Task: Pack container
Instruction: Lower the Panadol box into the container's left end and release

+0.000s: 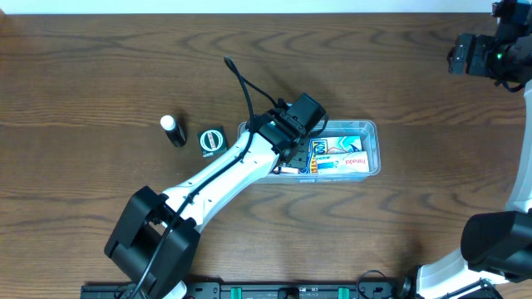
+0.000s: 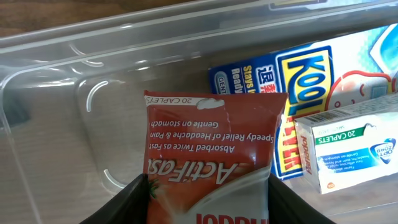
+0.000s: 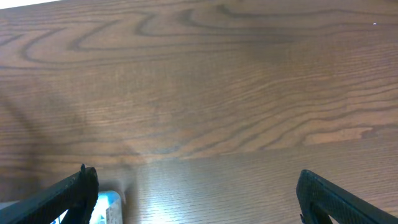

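My left gripper [image 2: 208, 199] is closed on a red cardboard ActiFast carton [image 2: 211, 143], its dark fingers [image 2: 124, 202] pressed against either side of the lower end. The carton hangs inside the clear plastic rectangular container [image 2: 50, 87], over the bare left half of its floor. I cannot tell whether its far end touches that floor.

Just right of the carton lie two packs already in the tub: a blue cardboard Kool Fever box [image 2: 311, 74], flat on the bottom, and a white and green 20-caplet carton [image 2: 354, 149] resting on top of it. From overhead, the container sits mid-table with my left arm reaching into its left end.

Left of the tub, out on the brown wooden table [image 3: 217, 74], stand a small black stick with a white cap [image 1: 173, 130] and, nearer the tub, a small square black and green box. Neither is packed.

Far off at the back right corner, my right gripper [image 3: 196, 193] hangs wide open over bare wood, holding nothing.

By my reckoning the packing is over halfway: two packs in, a third about to be let go, and two loose items probably left to fetch.
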You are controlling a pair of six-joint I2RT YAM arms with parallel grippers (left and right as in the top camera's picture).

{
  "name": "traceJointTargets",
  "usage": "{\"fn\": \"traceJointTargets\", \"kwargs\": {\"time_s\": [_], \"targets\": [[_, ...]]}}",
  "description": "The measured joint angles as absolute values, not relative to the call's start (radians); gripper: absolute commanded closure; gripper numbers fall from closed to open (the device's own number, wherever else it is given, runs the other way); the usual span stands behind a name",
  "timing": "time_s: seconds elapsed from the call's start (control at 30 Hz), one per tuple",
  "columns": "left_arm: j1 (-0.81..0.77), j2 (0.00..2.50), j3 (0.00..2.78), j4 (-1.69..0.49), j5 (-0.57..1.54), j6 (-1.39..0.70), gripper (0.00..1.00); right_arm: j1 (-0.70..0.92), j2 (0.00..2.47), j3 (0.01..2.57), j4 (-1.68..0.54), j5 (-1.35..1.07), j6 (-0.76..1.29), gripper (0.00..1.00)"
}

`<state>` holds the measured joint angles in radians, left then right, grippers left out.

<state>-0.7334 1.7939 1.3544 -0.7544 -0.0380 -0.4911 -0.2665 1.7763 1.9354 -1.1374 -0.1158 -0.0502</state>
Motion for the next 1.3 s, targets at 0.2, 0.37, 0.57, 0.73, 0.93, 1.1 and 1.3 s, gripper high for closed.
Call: {"fn": "traceJointTargets", "kwargs": {"time_s": [0.2,0.37,0.57,0.73,0.93,1.1,1.3], "targets": [[-0.733,1.794,1.354,-0.762,-0.045,-0.502,0.55,-0.266,1.776,1.935,-1.137,-0.116,-0.05,0.01],[-0.729,1.794,1.354,-0.767,-0.062,-0.545,0.55,-0.266,1.776,1.935,-1.137,-0.116,-0.05,0.01],[-0.714,1.794,1.354,-0.767,-0.075,-0.592,0.55,-0.266,1.776,1.935,-1.137,-0.116,-0.05,0.01],[-0.708,1.794,1.354,-0.77,-0.08,-0.611,0.55,-0.266,1.776,1.935,-1.137,-0.116,-0.05,0.01],[-0.707,1.794,1.354,-0.786,-0.08,-0.637,0.55,-0.266,1.776,1.935,-1.137,-0.116,-0.05,0.01],[-0.699,1.794,1.354,-0.786,-0.08,-0.656,0.54,-0.266,1.776,1.935,-1.137,-0.116,-0.05,0.01],[-0.696,1.794,1.354,-0.786,-0.083,-0.658,0.31,-0.266,1.776,1.935,-1.137,-0.116,-0.05,0.01]]}}
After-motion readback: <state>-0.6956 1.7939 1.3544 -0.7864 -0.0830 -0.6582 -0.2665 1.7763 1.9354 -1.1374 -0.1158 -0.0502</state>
